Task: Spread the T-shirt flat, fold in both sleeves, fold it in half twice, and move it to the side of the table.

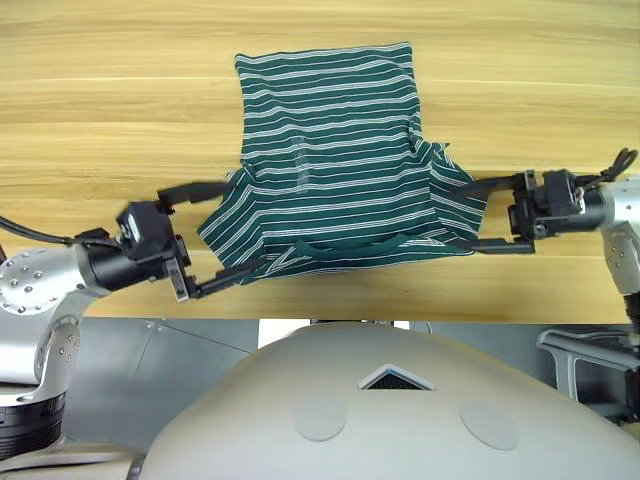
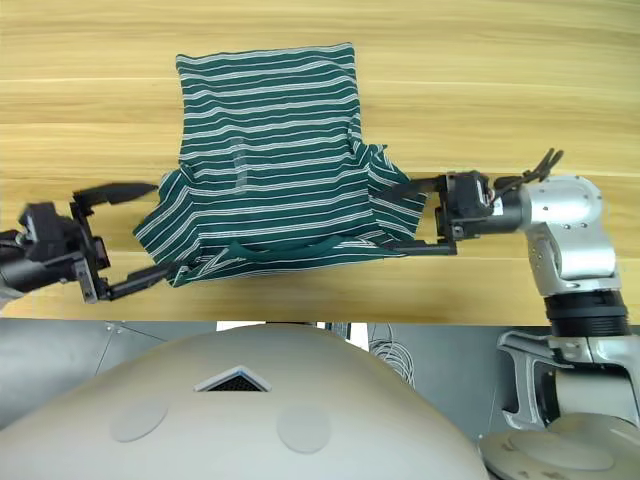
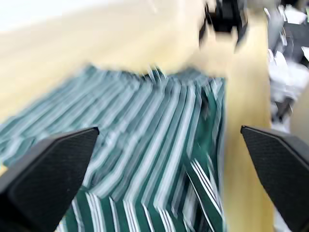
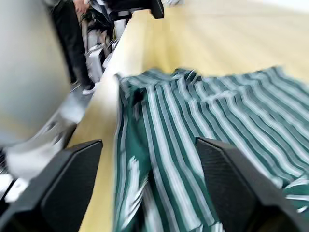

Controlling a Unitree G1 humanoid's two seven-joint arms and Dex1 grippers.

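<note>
A green T-shirt (image 1: 330,150) with thin white stripes lies on the wooden tabletop (image 1: 100,100), about midway across it, with the hem toward the far side and the collar (image 1: 350,245) toward the near edge. The far half of the body lies fairly flat; the near half is wider and rumpled. The left sleeve (image 1: 222,222) fans out to the robot's left. The right sleeve (image 1: 452,190) fans out to the robot's right, with some folds at its far side.

The left gripper (image 1: 243,224) is at the shirt's near left corner. Its jaws are spread wide, one by the far edge of the left sleeve and the other along the near edge by the shoulder, so the sleeve lies between them. They have hold of nothing. The near jaw's tip hovers above the cloth. In the left wrist view the striped cloth spreads between the two dark jaws.

The right gripper (image 1: 458,215) is at the opposite side, level with the right sleeve. Its jaws are partly open and closing, and grip nothing: one reaches along the sleeve's far side, the other along the shirt's near edge. The two grippers face each other across the shirt's near half, well apart.
</note>
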